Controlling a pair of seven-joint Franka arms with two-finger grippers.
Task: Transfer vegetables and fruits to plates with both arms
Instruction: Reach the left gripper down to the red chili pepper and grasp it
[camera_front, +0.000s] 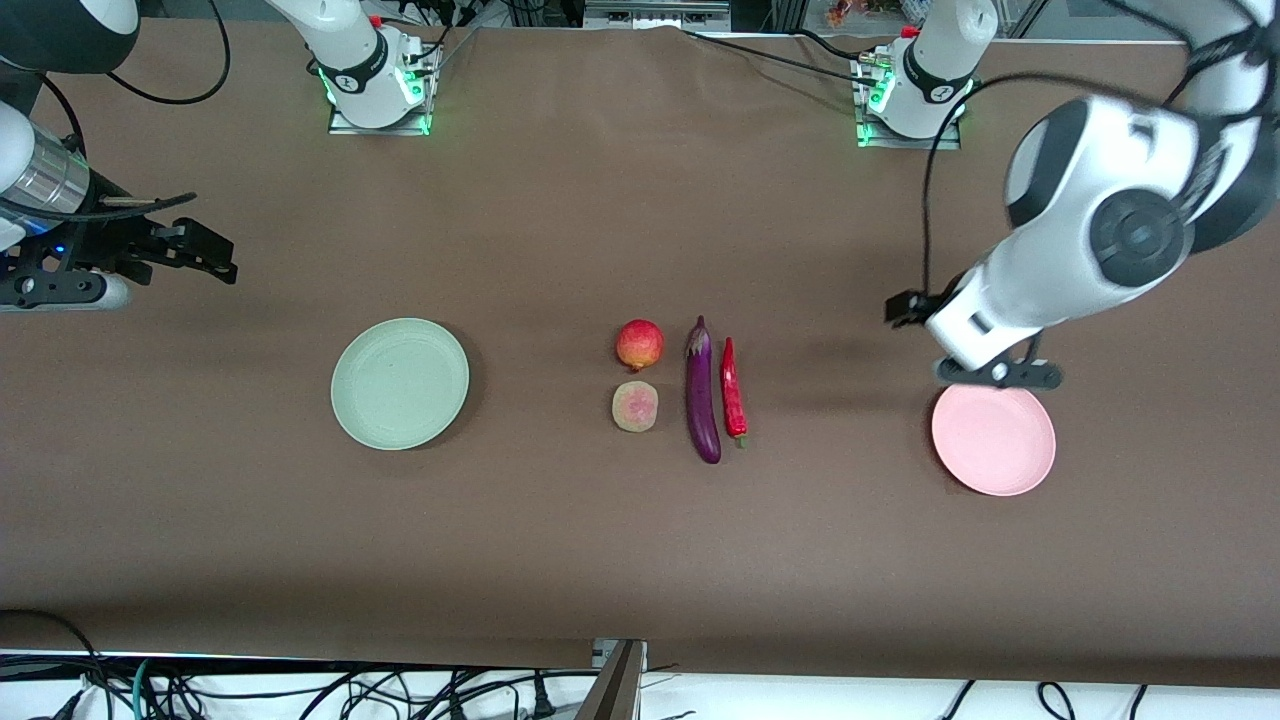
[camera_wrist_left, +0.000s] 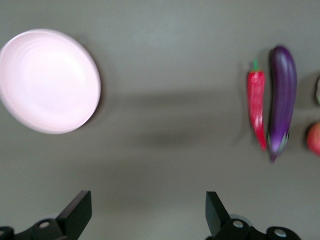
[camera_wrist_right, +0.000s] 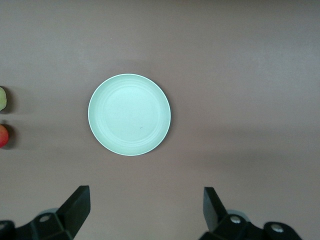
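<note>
Lowest in the front view, and so nearest that camera, is the pale pink plate (camera_front: 993, 442) at the left arm's end of the table, bare and with nothing on it. At mid-table the four items lie in a tight cluster: the eggplant (camera_front: 702, 393) lies lengthwise with the red chili pepper (camera_front: 733, 389) just beside it on the pink plate's side, and the red-yellow fruit (camera_front: 639, 344) and the pinkish-tan fruit (camera_front: 635, 406) sit on its other side, the tan one nearer the camera. The pale green plate (camera_front: 400, 383), also bare, lies toward the right arm's end. Nothing has been moved to a plate yet, so the step in hand looks like the first reach. The left gripper (camera_wrist_left: 145, 217) hangs above the table beside the pink plate's farther edge, its fingers spread wide and holding nothing; its wrist view shows chili and eggplant ahead. The right gripper (camera_wrist_right: 143, 215) waits high near the right arm's end of the table, likewise wide and empty, with the green plate in its view. To do this well, I judge each arm should take the items closest to it, the left the chili first, descending with its fingers across the thin body so the eggplant is not nudged, while the right takes a round fruit with centred fingers so it cannot roll away.
</note>
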